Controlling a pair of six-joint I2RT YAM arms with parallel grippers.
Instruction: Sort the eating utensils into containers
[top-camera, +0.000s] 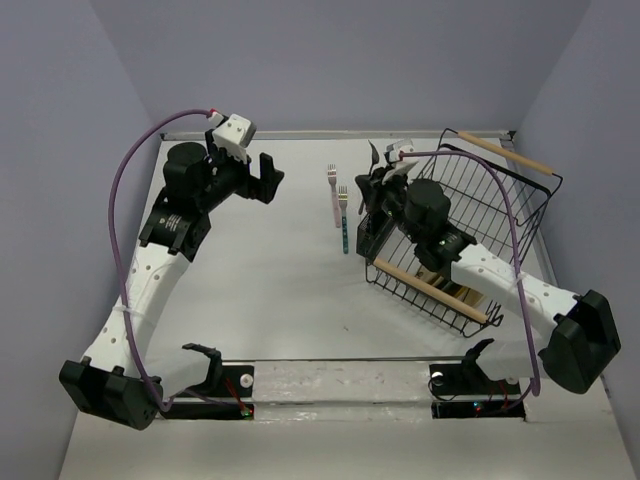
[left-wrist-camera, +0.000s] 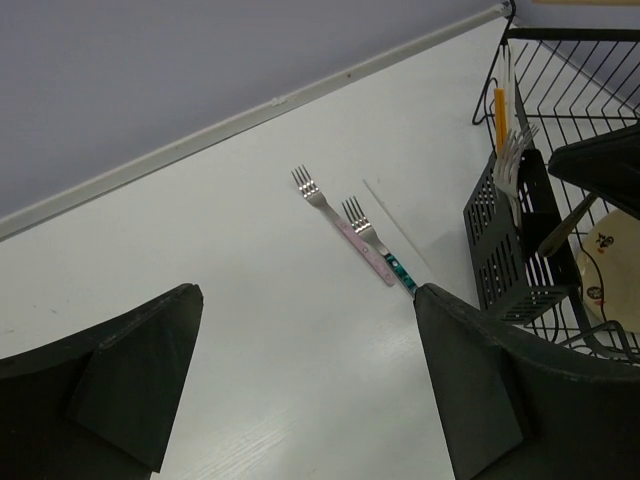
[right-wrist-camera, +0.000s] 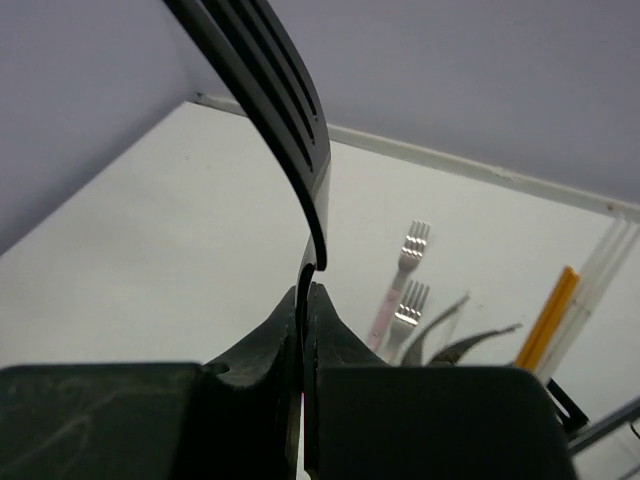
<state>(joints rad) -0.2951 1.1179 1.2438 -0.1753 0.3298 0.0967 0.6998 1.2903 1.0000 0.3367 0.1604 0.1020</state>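
Note:
My right gripper (right-wrist-camera: 305, 290) is shut on the handle of a black fork (right-wrist-camera: 290, 100), whose tines stick up above the jaws. In the top view that gripper (top-camera: 378, 172) hangs over the small black slotted holder (top-camera: 371, 236) at the rack's left side. The holder (left-wrist-camera: 505, 250) has silver forks (left-wrist-camera: 512, 160) and chopsticks (left-wrist-camera: 500, 105) standing in it. A pink-handled fork (top-camera: 333, 195) and a teal-handled fork (top-camera: 344, 225) lie side by side on the table. My left gripper (top-camera: 268, 172) is open and empty, left of the two forks (left-wrist-camera: 340, 225).
A big black wire rack (top-camera: 500, 215) with wooden handles (top-camera: 432, 287) fills the right side of the table. A round plate (left-wrist-camera: 612, 260) lies inside it. The back wall edge (left-wrist-camera: 250, 115) runs behind the forks.

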